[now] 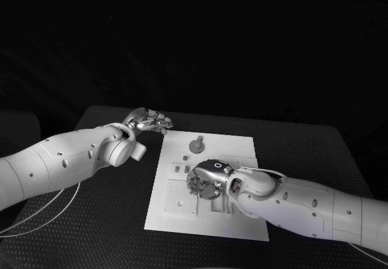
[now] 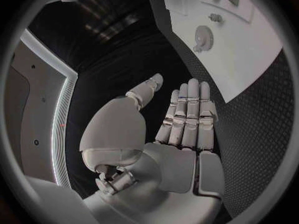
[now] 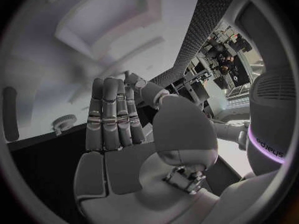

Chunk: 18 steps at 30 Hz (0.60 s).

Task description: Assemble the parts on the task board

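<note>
Above the task board (image 1: 212, 190), right robot hand (image 1: 207, 180) hovers with fingers partly curled; left robot hand (image 1: 150, 120) likewise, off-board.

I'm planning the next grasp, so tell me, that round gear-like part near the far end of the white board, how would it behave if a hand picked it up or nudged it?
The gear-like part looks small and thin, so probably light. It looks flat on the task board, so a nudge would likely slide it, not tip it; on edge it might roll. Its toothed rim may aid grip.
</note>
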Each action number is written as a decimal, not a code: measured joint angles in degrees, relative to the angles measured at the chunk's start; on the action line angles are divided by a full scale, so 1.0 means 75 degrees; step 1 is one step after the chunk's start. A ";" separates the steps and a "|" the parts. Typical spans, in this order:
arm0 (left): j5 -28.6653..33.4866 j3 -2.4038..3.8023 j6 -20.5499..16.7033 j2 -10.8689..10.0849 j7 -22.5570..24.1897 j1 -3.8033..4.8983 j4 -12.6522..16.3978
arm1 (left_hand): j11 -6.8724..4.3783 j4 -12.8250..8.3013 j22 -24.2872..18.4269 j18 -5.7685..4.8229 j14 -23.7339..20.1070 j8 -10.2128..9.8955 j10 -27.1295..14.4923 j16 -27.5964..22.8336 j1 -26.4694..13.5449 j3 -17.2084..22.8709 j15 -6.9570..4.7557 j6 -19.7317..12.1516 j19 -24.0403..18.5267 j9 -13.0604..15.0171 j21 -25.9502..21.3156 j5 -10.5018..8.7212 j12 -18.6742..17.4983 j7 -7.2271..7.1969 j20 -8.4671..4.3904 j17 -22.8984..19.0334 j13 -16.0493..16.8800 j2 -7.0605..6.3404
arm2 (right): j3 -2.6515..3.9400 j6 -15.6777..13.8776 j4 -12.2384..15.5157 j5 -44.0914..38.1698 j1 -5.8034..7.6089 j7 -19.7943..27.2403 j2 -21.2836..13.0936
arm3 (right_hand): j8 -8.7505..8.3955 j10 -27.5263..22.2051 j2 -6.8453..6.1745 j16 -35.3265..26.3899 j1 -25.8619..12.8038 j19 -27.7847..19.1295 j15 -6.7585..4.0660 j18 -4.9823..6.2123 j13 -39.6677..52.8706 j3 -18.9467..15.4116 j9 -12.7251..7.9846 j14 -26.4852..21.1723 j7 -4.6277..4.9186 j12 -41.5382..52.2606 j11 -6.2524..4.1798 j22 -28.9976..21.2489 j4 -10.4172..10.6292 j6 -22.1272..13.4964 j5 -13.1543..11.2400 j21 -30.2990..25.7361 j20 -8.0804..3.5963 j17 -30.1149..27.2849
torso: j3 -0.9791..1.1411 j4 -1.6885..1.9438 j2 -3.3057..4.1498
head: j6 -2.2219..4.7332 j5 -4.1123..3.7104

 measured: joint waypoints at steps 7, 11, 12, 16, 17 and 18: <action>0.0000 0.0000 0.0001 -0.0002 0.0000 0.0000 0.0000 | 0.0000 0.0000 -0.0008 0.0000 0.0000 0.0000 0.0000 0.0000 0.0000 0.0000 0.0000 0.0000 0.0000 0.0000 0.0000 0.0000 0.0000 0.0000 0.0000 0.0008 0.0000 0.0000 | -0.0003 -0.0027 0.0005 -0.0023 -0.0002 -0.0008 0.0001 | -0.0001 0.0000 0.0000 0.0000 0.0000 0.0000 0.0000 0.0000 -0.0001 0.0000 -0.0010 0.0000 0.0000 0.0000 0.0000 0.0000 0.0000 0.0000 0.0000 0.0000 0.0000 0.0000 | -0.0001 0.0001 0.0000 | -0.0006 0.0000; 0.0000 0.0000 0.0001 -0.0004 -0.0001 0.0000 0.0002 | 0.0000 0.0000 -0.0007 0.0000 0.0000 0.0000 0.0000 0.0000 0.0000 0.0000 0.0000 0.0000 0.0000 0.0000 0.0000 0.0000 0.0000 0.0000 0.0000 0.0015 -0.0004 0.0000 | -0.0003 -0.0019 0.0005 -0.0027 -0.0002 -0.0010 0.0001 | -0.0006 0.0000 0.0000 0.0000 0.0000 0.0000 0.0001 0.0000 -0.0001 0.0000 -0.0006 -0.0001 0.0001 0.0000 0.0000 -0.0001 0.0000 -0.0001 0.0000 0.0000 0.0000 0.0000 | -0.0002 0.0001 -0.0001 | -0.0007 0.0004; 0.0000 0.0000 0.0001 -0.0004 -0.0001 0.0000 0.0005 | 0.0000 0.0000 -0.0007 0.0000 0.0000 0.0000 0.0000 0.0000 0.0000 0.0000 0.0000 0.0000 0.0000 0.0000 0.0000 0.0000 0.0000 0.0000 0.0000 0.0015 -0.0007 0.0000 | -0.0003 -0.0013 0.0005 -0.0028 -0.0002 -0.0010 0.0002 | 0.0009 0.0000 0.0000 0.0000 0.0000 0.0000 0.0001 0.0000 -0.0001 0.0000 -0.0005 -0.0001 0.0001 0.0000 0.0000 -0.0001 0.0000 -0.0001 0.0000 0.0000 0.0000 0.0000 | -0.0003 0.0001 -0.0001 | -0.0006 0.0004; 0.0000 0.0000 0.0001 -0.0006 -0.0002 0.0000 0.0012 | 0.0000 0.0000 -0.0014 0.0000 0.0000 0.0000 0.0000 -0.0030 0.0000 0.0000 0.0000 0.0000 0.0000 0.0000 0.0000 0.0000 0.0000 0.0000 0.0000 0.0015 -0.0006 0.0000 | -0.0017 0.0025 0.0007 -0.0028 0.0006 -0.0009 0.0020 | 0.0016 0.0000 0.0000 0.0000 0.0000 0.0000 0.0001 0.0000 0.0000 0.0000 0.0000 -0.0001 0.0001 0.0000 0.0000 0.0006 0.0000 -0.0001 0.0000 0.0000 0.0000 0.0000 | -0.0007 0.0001 -0.0001 | -0.0004 0.0005; 0.0000 0.0000 0.0001 -0.0006 -0.0002 0.0000 0.0013 | 0.0000 0.0000 -0.0014 0.0000 0.0000 0.0000 0.0000 -0.0030 0.0000 0.0000 0.0000 0.0000 0.0000 0.0000 0.0000 0.0000 0.0000 0.0000 0.0000 0.0015 -0.0007 0.0000 | -0.0024 0.0036 0.0007 -0.0028 0.0009 -0.0009 0.0029 | 0.0016 0.0000 0.0000 0.0000 0.0000 0.0000 0.0001 0.0000 0.0000 0.0000 0.0001 -0.0001 0.0001 0.0000 0.0000 0.0006 0.0000 -0.0001 0.0000 0.0000 0.0000 0.0000 | -0.0007 0.0001 -0.0001 | -0.0004 0.0005; 0.0000 0.0000 0.0001 -0.0007 -0.0002 0.0000 0.0013 | 0.0000 0.0000 -0.0014 0.0000 0.0000 0.0000 0.0000 -0.0030 0.0000 0.0000 0.0000 0.0000 0.0000 0.0000 0.0000 0.0000 0.0000 0.0000 0.0000 0.0015 -0.0006 0.0000 | -0.0039 0.0050 0.0006 -0.0028 0.0014 -0.0007 0.0044 | 0.0017 0.0000 0.0000 0.0000 0.0000 0.0000 0.0001 0.0000 0.0000 0.0000 0.0003 -0.0001 0.0001 0.0000 0.0000 0.0007 0.0000 -0.0001 0.0000 0.0000 0.0000 0.0000 | -0.0007 0.0001 -0.0001 | -0.0006 0.0005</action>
